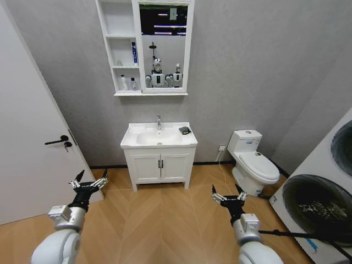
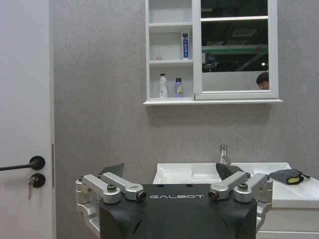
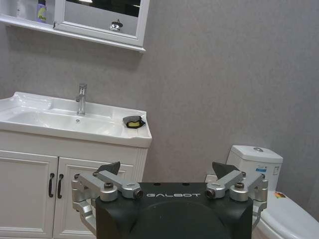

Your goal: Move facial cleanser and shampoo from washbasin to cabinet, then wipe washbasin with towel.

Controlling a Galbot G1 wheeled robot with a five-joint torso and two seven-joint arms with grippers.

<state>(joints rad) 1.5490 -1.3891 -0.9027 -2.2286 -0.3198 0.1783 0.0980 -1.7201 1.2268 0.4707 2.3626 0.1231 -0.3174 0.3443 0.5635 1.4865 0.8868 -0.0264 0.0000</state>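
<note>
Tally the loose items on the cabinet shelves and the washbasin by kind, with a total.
Tubes: 1, blue and white, middle shelf
Bottles: 2, one white, one purple, bottom shelf
Towels: 1, dark, on the washbasin's right side
Other items: 1, small and pale, middle shelf
Total: 5

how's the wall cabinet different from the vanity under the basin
The cabinet hangs high on the wall with open shelves; the vanity stands on the floor with two closed doors. The cabinet is tall and narrow and joined to a mirror; the vanity is low and wide and carries the washbasin. Bottles show on the cabinet's shelves; the vanity's inside is hidden. Both are white.
</note>
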